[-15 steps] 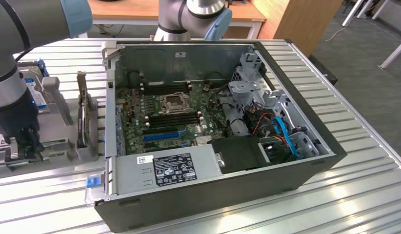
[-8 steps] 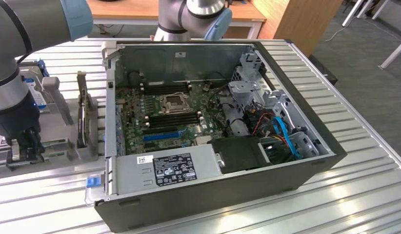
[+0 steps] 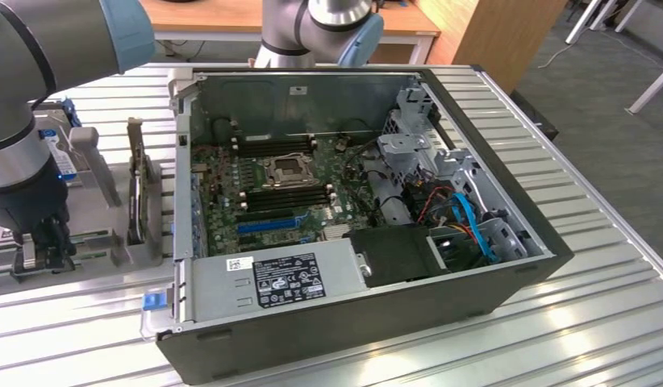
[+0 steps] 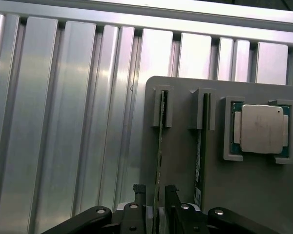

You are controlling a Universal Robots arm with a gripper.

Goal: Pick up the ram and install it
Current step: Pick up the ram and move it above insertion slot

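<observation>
Right, I am looking down through the wrist camera at the ram (image 4: 159, 146), which is standing on its long edge in the first of two slots of a grey holder (image 4: 180, 161). A second stick (image 4: 198, 146) is standing in the neighbouring slot, and a processor (image 4: 261, 129) is lying in a pocket beyond it. The gripper (image 4: 155, 191) is hanging with its fingers (image 4: 138, 191) spread, one on each side of the ram's upper edge. They seem to be standing just clear of it, so I am reading this as nothing gripped yet.

In the exterior view the gripper (image 3: 41, 246) is sitting low over the slatted table (image 3: 84, 322) at that view's left. It is well apart from the open computer case (image 3: 343, 339) and the black memory slots (image 3: 289, 197) inside it.

I am judging the ram to be light, thin and stiff, but fragile. It is calling for a hold across its flat faces near the middle of the top edge, gentle on the chips. The hold should also be square, since a tilted grip risks jamming the ram in the slot.
</observation>
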